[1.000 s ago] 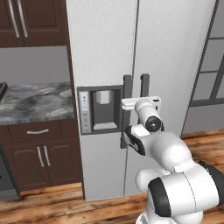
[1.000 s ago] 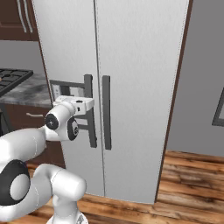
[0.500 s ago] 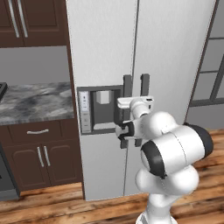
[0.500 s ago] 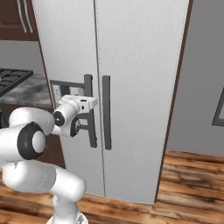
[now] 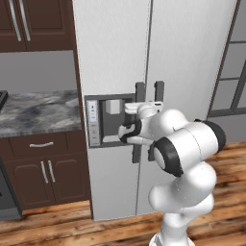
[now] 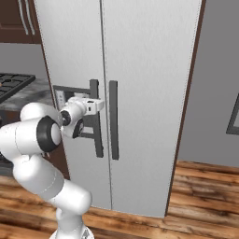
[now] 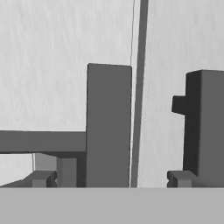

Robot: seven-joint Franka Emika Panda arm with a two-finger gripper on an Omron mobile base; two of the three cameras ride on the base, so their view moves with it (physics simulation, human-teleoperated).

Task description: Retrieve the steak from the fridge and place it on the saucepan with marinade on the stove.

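Fridge [image 5: 115, 48] straight ahead of the arm, tall and silver-grey, with both doors shut and a thin seam running down between them. Seen again from the right base view [image 6: 149, 70] and up close from the hand view [image 7: 52, 65].

Gripper [image 7: 109, 179] raised to the height of the door handles and pointed square at the door fronts. Wide open, with one fingertip [image 7: 41, 178] to the left of the left door handle [image 7: 108, 127] and the other close beside the right door handle [image 7: 205, 127]. Straddling the left handle, nothing clamped; touching or not cannot be told. In the right base view, gripper [image 6: 95, 106] just at the left door handle [image 6: 95, 116], with the right door handle [image 6: 113, 119] next to it across the seam. In the left base view, white hand just in front of the same two dark bars.

Set into the left door, a dark-framed dispenser [image 5: 108, 120], with a narrow pale control strip down its left side; marks on that strip too small to read. No other lettering legible on the door fronts.

Left of the fridge, grey marbled counter [image 5: 38, 110] over dark wooden cabinets [image 5: 43, 168]. Black grates of the stove [image 6: 11, 84] at the far left edge of the right base view, well apart from the gripper.
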